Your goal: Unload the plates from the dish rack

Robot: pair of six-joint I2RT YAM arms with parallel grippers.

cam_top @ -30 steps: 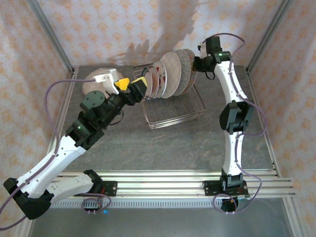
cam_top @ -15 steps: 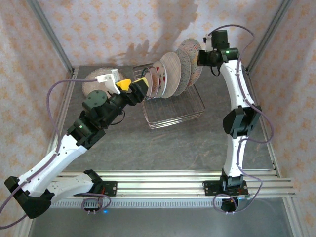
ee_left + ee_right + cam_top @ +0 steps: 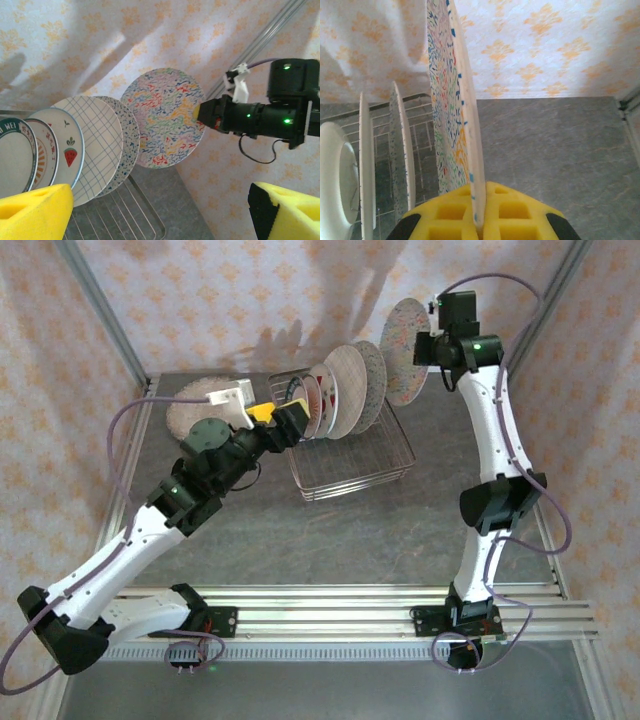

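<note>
We saw the right gripper [image 3: 428,348] closed on the rim of the squiggle plate [image 3: 405,352], its yellow pads [image 3: 450,217] pinching the edge from both sides. The plate stood on edge in the air, roughly upright, above the far right end of the rack [image 3: 355,480], and as far as we could tell it touched none of the wires. From the right wrist the squiggle plate [image 3: 447,100] ran straight up out of the right gripper [image 3: 479,216], with a clear gap between it and the next plate in the row.

Five plates leaned in the rack [image 3: 125,210]. From the left wrist we read them right to left: the grey speckled plate [image 3: 128,137], the plaid plate [image 3: 97,145], the strawberry plate, the orange-striped plate and the dark-rimmed plate [image 3: 12,155], each overlapping its neighbour. The squiggle plate [image 3: 165,117] hung beyond them against the patterned wall [image 3: 75,30], with the right gripper [image 3: 202,114] at its right edge.

The left gripper [image 3: 285,415] hovered at the left end of the rack, just beside the dark-rimmed plate [image 3: 308,405]. Its jaws stood wide apart and held nothing; from its own wrist the left gripper [image 3: 160,215] showed a broad gap between the two yellow pads [image 3: 32,215]. The brown plate [image 3: 185,415] lay flat on the table [image 3: 400,530] to the left of the rack, partly hidden by the left arm.
</note>
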